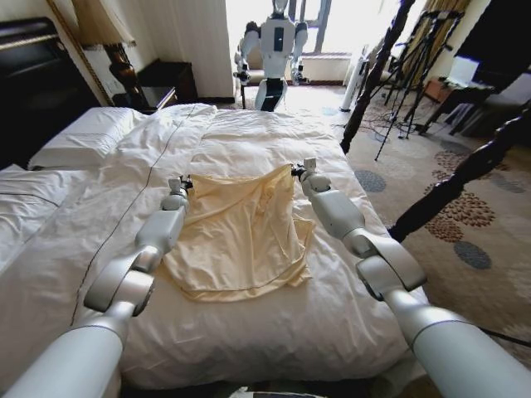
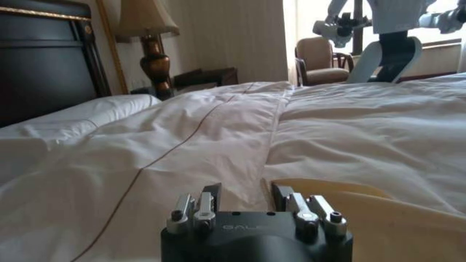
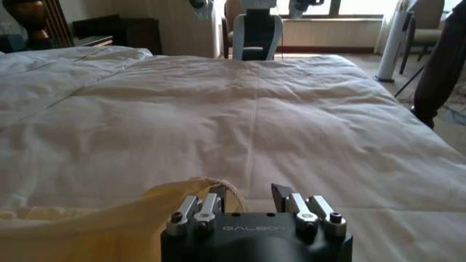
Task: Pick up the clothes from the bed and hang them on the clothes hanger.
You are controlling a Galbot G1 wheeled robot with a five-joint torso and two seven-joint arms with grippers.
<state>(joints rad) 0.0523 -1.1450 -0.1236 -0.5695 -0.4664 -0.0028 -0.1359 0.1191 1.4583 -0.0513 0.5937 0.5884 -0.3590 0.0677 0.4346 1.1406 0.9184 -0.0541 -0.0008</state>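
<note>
Head view, nearest first: both arms reach forward over the bed (image 1: 274, 332), its white duvet covering the whole near field. The clothes (image 1: 241, 236), one pale yellow garment, lie spread flat on the duvet between the two arms, the lower hem toward the robot and the upper edge farthest away.

Left gripper (image 1: 184, 184) sits at the garment's far left corner. In the left wrist view its jaws stand apart, with the yellow edge (image 2: 342, 196) lying just beside one finger; the cloth is not pinched between them.

Right gripper (image 1: 299, 172) sits at the garment's far right corner. In the right wrist view its jaws are likewise parted, with a raised fold of the garment (image 3: 182, 191) against one finger (image 3: 211, 199); whether that fold lies inside the gap cannot be told.

Beyond the grippers the duvet runs on bare. A white pillow (image 1: 83, 133) lies at the far left beside the dark headboard (image 1: 33, 83). A dark bedpost (image 1: 373, 75) stands at the far right corner.
</note>
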